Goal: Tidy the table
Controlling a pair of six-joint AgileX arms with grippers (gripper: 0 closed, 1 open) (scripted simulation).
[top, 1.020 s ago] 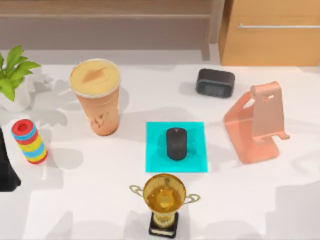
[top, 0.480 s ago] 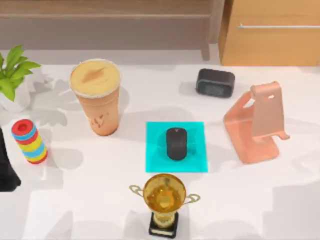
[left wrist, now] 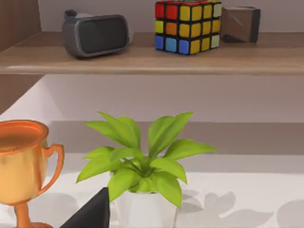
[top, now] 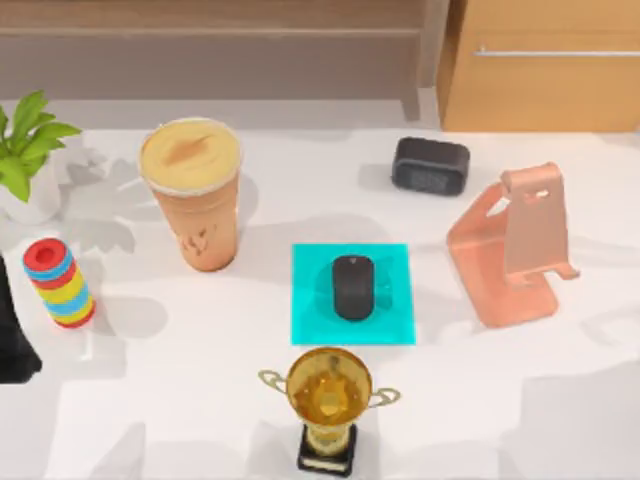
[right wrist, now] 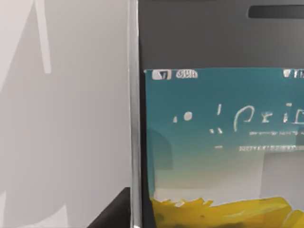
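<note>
The white table [top: 180,400] holds several things. A black mouse [top: 352,286] lies on a cyan mat [top: 310,320] in the middle. Around it stand a gold trophy [top: 328,392], an orange cup [top: 195,190], a stack of coloured rings [top: 60,283], a black speaker [top: 430,165] and a pink phone stand [top: 515,245]. A potted plant [top: 28,150] stands at the far left. My left arm [top: 14,340] is parked at the table's left edge, and a dark part of my left gripper [left wrist: 90,213] shows before the plant [left wrist: 142,166]. In the right wrist view a phone [right wrist: 218,118] with a teal screen is held in my right gripper [right wrist: 114,213].
A wooden cabinet [top: 545,65] with a metal handle stands at the back right. A shelf [left wrist: 142,54] behind the table carries a grey headset [left wrist: 95,34], a colour cube [left wrist: 187,26] and a brown block [left wrist: 241,23]. Another, orange trophy [left wrist: 21,166] shows in the left wrist view.
The things on the table have not moved. The shadow at the table's front right corner has spread toward the left.
</note>
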